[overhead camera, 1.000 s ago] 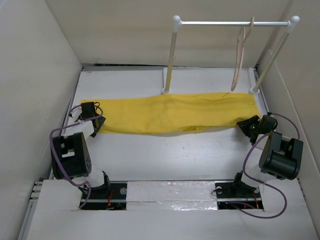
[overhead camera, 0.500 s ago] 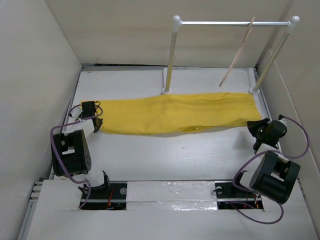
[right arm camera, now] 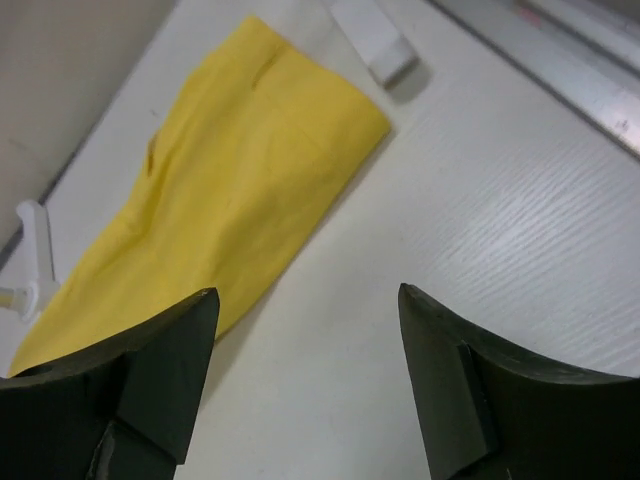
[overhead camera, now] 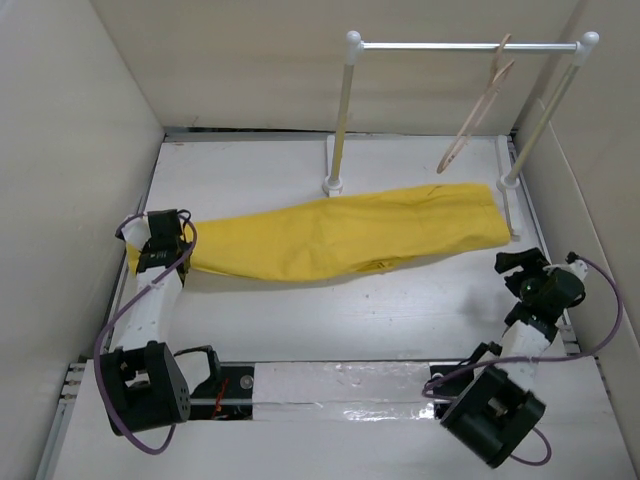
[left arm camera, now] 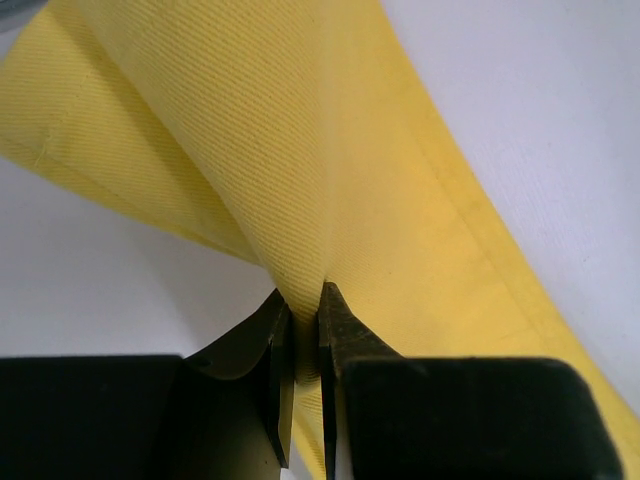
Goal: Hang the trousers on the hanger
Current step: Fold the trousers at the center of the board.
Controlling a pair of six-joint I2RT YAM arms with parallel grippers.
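Note:
The yellow trousers [overhead camera: 340,235] lie stretched across the white table, slanting from near left to far right. My left gripper [overhead camera: 158,243] is shut on their left end; in the left wrist view the cloth [left arm camera: 300,180] is pinched between the two black fingers [left arm camera: 342,330] and pulled up into a fold. My right gripper [overhead camera: 522,265] stands open on the right, a little in front of the trousers' right end [right arm camera: 250,190], with only bare table between its fingers. The tan hanger [overhead camera: 478,112] hangs tilted from the right part of the white rail [overhead camera: 460,45].
The rail's two white posts [overhead camera: 338,120] stand on feet behind the trousers, the right foot [right arm camera: 375,40] close to the cloth's end. Beige walls close in the table on the left, back and right. A metal strip [right arm camera: 560,60] runs along the right edge.
My left gripper shut on the trousers' left end and lifted it. My right gripper let go, opened and drew back toward me. The hanger is swinging.

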